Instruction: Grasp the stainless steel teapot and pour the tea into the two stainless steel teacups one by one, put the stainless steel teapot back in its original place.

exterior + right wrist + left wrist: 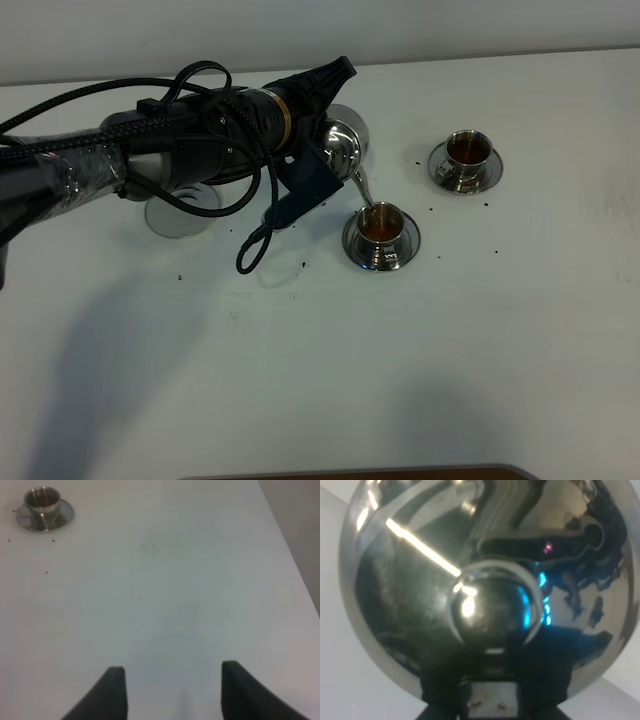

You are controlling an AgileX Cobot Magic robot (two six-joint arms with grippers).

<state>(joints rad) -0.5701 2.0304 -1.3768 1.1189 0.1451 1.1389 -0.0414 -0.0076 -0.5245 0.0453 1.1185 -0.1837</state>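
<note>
Exterior high view: reaches in from the left with the left arm and holds the stainless steel teapot (343,148) tipped in the air just behind the nearer teacup (383,232), with the thin spout (361,186) slanting down to that cup's rim. Shows reddish-brown tea (380,222) inside the nearer teacup, upright on its saucer (411,238) on the white surface (400,380). Shows the farther teacup (467,150) well apart from the nearer teacup, beyond it and to its right, also on a saucer and also holding tea. Shows the round steel coaster (172,220) bare and well apart on the other side of the nearer teacup, past the arm and partly covered by it. Shows small dark specks (437,257) scattered on the surface around the nearer teacup. Left wrist view: fills almost wholly with the teapot's mirror body, the lid knob (495,602) at the middle and the left gripper (490,700) a dark mass at the edge, fingers clenched on the teapot, though the contact itself is hard to make out. Right wrist view: shows the right gripper (172,690) with fingers (116,692) released and spread wide over the surface, and a single teacup (42,497) on a saucer well away from them; cannot tell which of the two.
</note>
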